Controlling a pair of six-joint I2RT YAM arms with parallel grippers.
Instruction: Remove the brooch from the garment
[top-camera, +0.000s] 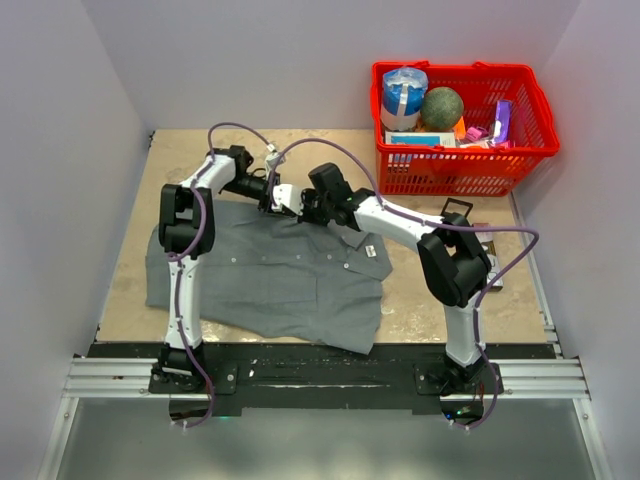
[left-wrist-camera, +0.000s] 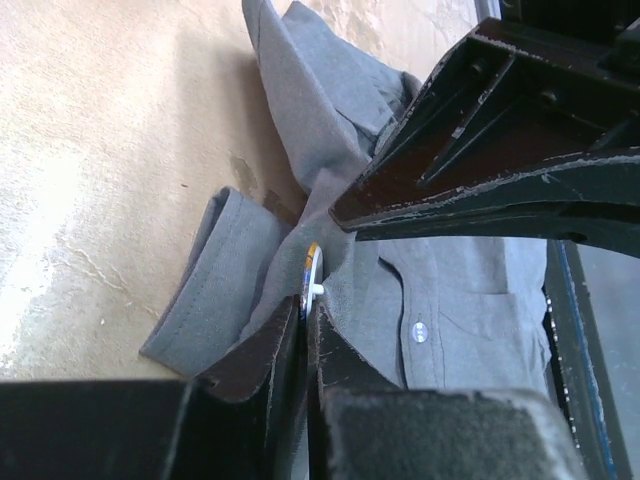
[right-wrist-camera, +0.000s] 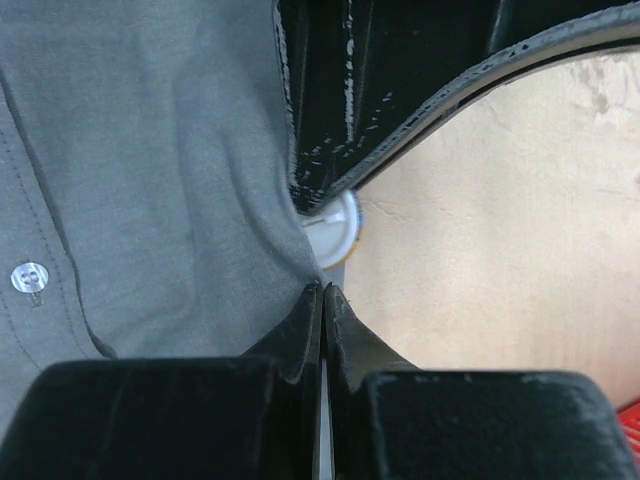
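- left claw (left-wrist-camera: 306, 318): you see its jaws together, nipping the brooch (left-wrist-camera: 312, 270) by its edge.
- right claw (right-wrist-camera: 322, 292): jaws together on the shirt (right-wrist-camera: 150, 160), just below the brooch.

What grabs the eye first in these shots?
The left pincer and right pincer meet nose to nose near the collar of the grey shirt. The left looks shut on a small round brooch, and the right pinches the cloth beside it. A packed red basket sits at the far right.
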